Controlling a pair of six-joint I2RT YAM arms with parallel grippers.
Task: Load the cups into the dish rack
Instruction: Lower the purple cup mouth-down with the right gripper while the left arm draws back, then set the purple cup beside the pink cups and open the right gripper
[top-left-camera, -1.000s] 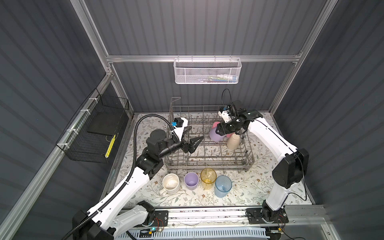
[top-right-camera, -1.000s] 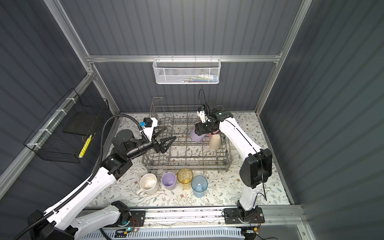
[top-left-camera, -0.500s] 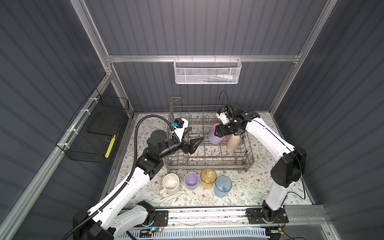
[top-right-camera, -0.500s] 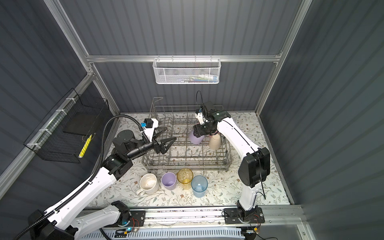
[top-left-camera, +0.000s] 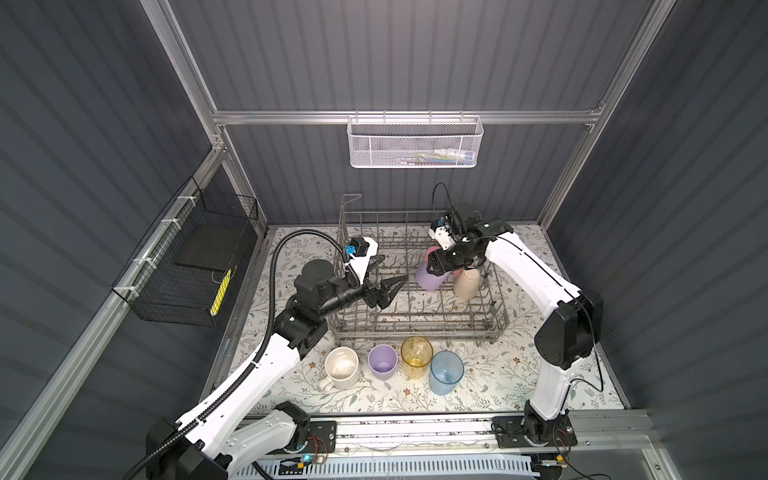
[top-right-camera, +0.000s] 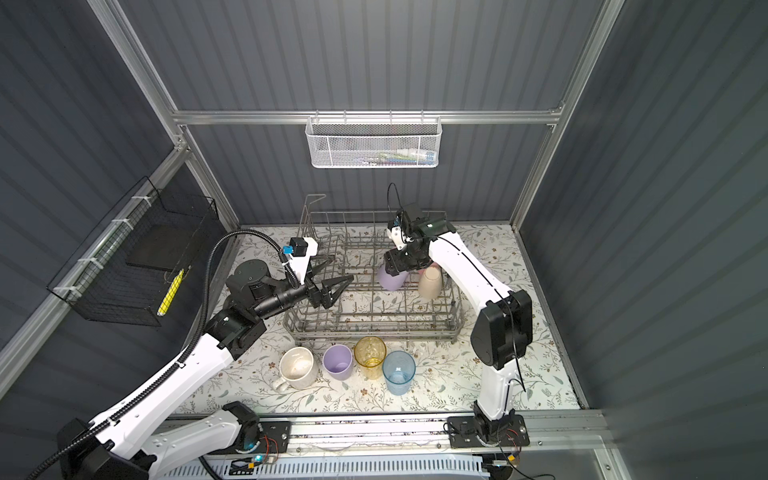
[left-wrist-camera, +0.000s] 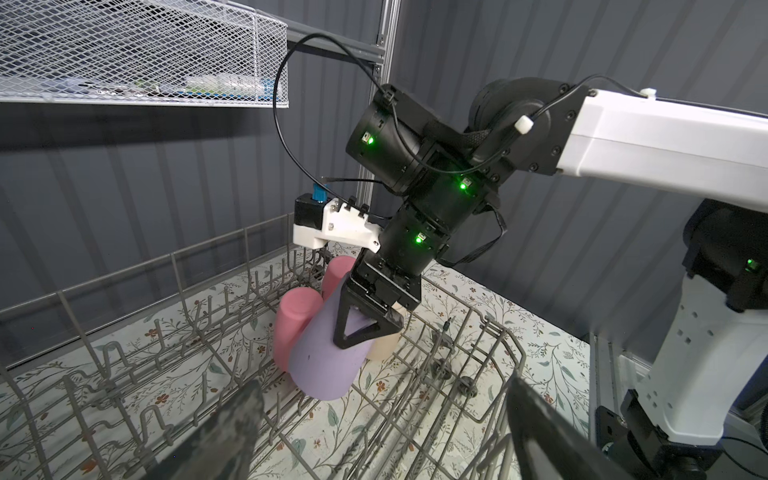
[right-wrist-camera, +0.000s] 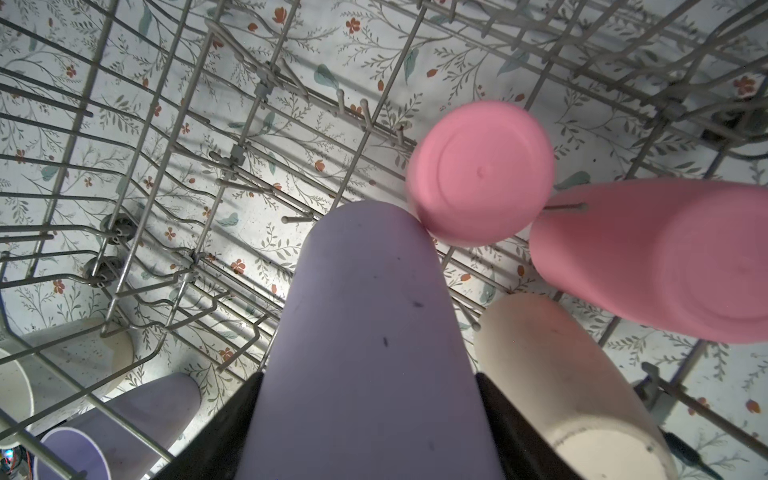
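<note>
Has the dish rack (top-left-camera: 415, 330) half loaded: pink cups (right-wrist-camera: 478, 178), beige cup (top-left-camera: 467, 282) inverted far right. Pinches an upturned lilac cup (left-wrist-camera: 328, 357) in the right gripper (top-left-camera: 439, 266), eased slightly in beside them; release looks near. Holds the left gripper (top-left-camera: 392, 291) spread, empty. Leaves four cups (top-left-camera: 383, 361) in front.

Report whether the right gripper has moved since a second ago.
Yes: the right gripper, holding the lilac cup, moved slightly down into the dish rack.

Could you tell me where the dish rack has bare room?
Bare in the dish rack: front rows and left half, beneath the left gripper. Crowded: far right corner, with two pink cups, beige cup, and lilac cup in the right gripper.
</note>
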